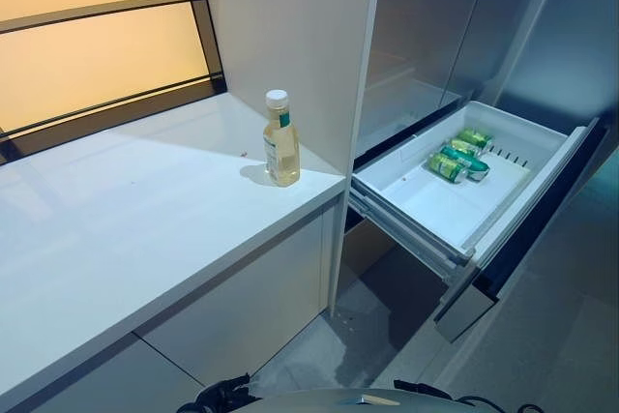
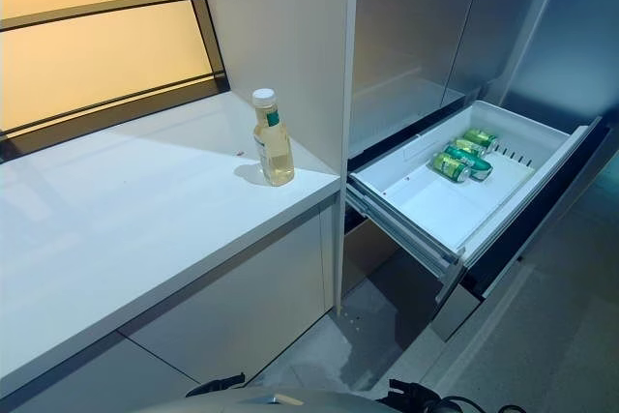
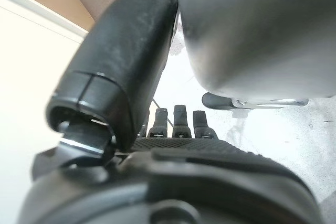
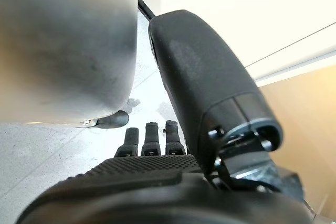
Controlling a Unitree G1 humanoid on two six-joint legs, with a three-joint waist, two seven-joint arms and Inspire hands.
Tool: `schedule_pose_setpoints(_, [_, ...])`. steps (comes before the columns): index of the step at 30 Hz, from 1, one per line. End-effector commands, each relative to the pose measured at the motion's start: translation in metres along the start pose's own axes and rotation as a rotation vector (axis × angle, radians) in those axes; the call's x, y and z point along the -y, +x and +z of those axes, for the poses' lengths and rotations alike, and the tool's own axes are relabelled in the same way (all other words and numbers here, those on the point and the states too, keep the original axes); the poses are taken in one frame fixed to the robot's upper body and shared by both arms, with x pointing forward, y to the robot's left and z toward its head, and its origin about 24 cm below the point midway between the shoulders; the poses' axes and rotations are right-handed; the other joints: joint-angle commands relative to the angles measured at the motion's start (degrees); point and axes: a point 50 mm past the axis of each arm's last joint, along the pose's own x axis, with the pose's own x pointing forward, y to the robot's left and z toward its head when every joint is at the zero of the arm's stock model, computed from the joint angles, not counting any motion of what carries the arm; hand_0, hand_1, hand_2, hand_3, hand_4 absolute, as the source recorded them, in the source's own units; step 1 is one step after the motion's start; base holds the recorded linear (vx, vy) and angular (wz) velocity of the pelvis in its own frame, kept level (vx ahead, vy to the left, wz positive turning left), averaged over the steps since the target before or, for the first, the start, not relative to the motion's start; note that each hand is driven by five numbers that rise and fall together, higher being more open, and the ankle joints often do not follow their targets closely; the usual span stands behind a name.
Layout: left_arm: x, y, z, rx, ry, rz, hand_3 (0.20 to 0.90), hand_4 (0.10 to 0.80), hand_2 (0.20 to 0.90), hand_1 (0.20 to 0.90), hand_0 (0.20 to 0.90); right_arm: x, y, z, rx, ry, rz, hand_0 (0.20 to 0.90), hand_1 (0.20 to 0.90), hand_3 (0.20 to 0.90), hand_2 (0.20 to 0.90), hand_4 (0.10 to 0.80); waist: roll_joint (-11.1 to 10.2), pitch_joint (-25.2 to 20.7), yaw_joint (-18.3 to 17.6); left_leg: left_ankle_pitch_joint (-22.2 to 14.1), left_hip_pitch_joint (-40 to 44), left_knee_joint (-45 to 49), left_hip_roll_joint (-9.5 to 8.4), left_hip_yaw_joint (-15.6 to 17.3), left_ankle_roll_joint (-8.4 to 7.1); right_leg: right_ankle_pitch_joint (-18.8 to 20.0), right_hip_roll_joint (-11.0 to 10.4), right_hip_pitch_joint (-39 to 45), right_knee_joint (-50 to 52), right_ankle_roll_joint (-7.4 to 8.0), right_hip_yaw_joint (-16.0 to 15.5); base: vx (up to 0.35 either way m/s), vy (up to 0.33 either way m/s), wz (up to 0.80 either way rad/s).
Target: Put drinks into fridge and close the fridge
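1. Black and hanging low, both hands just show at the bottom edge of the head views; your left hand (image 3: 178, 145) shows clearly only in its own wrist view, fingers straight and relaxed, holding nothing, with floor beyond them.
2. Your right hand (image 4: 149, 150) reads the same in its wrist view: fingers loose and extended, empty, pointing down at the floor.
3. Nearest work surface is the white counter (image 1: 116, 239). Its front edge runs diagonally toward you, and the top is bare apart from the bottle, so you have wide room to bring an arm in from the left or the front.
4. Your drink is the bottle (image 1: 280, 142), standing upright near the counter's far right corner, just beside the tall white panel (image 1: 290, 26). That panel shuts off any approach from the right.
5. Judge the bottle as rigid, clear and smooth, mostly full of pale yellow liquid, so moderately heavy and likely slippery. Whether it is glass or plastic cannot be told; treat it as breakable.
6. Take it round the labelled body, below the white cap (image 1: 277, 98), where the sides are straight. The narrow neck would let it swing.
7. Beyond the counter's right edge the fridge drawer (image 1: 416, 210) stands pulled out and open, lower than the counter top. Green cans (image 1: 459, 154) lie at its far end; the near part of its white floor is free for the bottle.
8. Mind the drawer's raised front wall and rails when you lower in, and expect to lay the bottle down.
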Motion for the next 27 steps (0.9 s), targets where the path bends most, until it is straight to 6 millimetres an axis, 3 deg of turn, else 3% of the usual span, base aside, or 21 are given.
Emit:
schedule_pose_setpoints(1, [0.014, 0.006, 0.026, 0.106, -0.042, -0.034, 0.900, 0.800, 0.900, 0.900, 0.900, -0.004, 0.002, 0.024, 0.064, -0.017, 0.015, 0.900, 0.900, 0.900, 0.900, 0.800, -0.7, 0.6, 1.2, -3.9, 1.2, 0.3, -3.15, 3.4, 3.07, 4.2, 0.7, -2.1, 0.4, 0.71, -3.5, 0.000, 0.000, 0.00])
schedule_pose_setpoints(20, [0.003, 0.004, 0.041, 0.197, 0.074, 0.131, 0.900, 0.800, 0.900, 0.900, 0.900, 0.000, 0.001, 0.023, 0.060, -0.028, 0.008, 0.900, 0.900, 0.900, 0.900, 0.800, -0.4, 0.5, 1.2, -3.8, 1.2, 0.3, -3.16, 3.4, 2.94, 4.0, 0.7, -2.0, 0.4, 0.80, -3.6, 0.000, 0.000, 0.00])
schedule_pose_setpoints(25, [0.008, 0.002, 0.064, 0.317, 0.256, 0.106, 0.900, 0.800, 0.900, 0.900, 0.900, 0.002, 0.001, 0.027, 0.062, -0.047, 0.009, 0.900, 0.900, 0.900, 0.900, 0.800, -0.2, 0.7, 0.8, -3.8, 1.2, 0.3, -3.04, 3.7, 2.81, 4.0, 0.8, -2.0, 0.4, 0.84, -3.2, 0.000, 0.000, 0.00])
schedule_pose_setpoints(27, [0.017, 0.000, 0.084, 0.384, 0.337, 0.015, 0.900, 0.800, 0.900, 0.900, 0.900, 0.005, 0.000, 0.031, 0.064, -0.060, 0.006, 0.900, 0.900, 0.900, 0.900, 0.800, 0.2, 0.8, 0.6, -3.8, 1.1, 0.3, -2.96, 3.9, 2.76, 4.0, 0.8, -2.1, 0.4, 0.92, -3.0, -0.017, 0.014, 0.00])
